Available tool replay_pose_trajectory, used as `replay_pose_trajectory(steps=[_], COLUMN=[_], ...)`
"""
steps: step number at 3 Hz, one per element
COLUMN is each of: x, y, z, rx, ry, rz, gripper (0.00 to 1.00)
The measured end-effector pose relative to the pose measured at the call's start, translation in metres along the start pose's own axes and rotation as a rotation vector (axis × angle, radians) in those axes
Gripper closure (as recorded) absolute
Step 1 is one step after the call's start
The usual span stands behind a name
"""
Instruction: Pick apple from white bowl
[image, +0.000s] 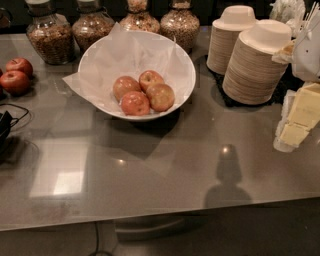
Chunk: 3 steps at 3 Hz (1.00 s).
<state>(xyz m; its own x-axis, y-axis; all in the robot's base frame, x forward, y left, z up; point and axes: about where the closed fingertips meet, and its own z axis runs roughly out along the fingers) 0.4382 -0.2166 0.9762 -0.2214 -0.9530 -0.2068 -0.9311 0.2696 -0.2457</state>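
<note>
The white bowl (180, 60), wide, glossy and lined with crinkled white paper, stands at the back middle of the grey counter. It holds several apples. The dull yellow-brown apple (160, 96) lies at the right front of the group. It touches pinker-red apples at its left (135, 103) and behind it (150, 78). My gripper (297, 122), white with pale yellow parts, hangs at the right edge of the view. It is well to the right of the bowl, empty and away from the apples.
Two stacks of beige disposable bowls (255, 60) stand right of the white bowl, close to my gripper. Several glass jars (50, 35) line the back. Two deep red apples (15, 75) and a black cable (10, 120) lie at the left edge.
</note>
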Motion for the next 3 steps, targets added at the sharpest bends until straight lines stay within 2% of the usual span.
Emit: replay_pose_trajectory(steps=[2,3], x=[-0.02,-0.058], y=[-0.003,0.001], z=[0.002,0.016], rx=[0.019,0.026], ry=[-0.052,-0.111], rz=[-0.031,-0.111], gripper=[0.0,0.0])
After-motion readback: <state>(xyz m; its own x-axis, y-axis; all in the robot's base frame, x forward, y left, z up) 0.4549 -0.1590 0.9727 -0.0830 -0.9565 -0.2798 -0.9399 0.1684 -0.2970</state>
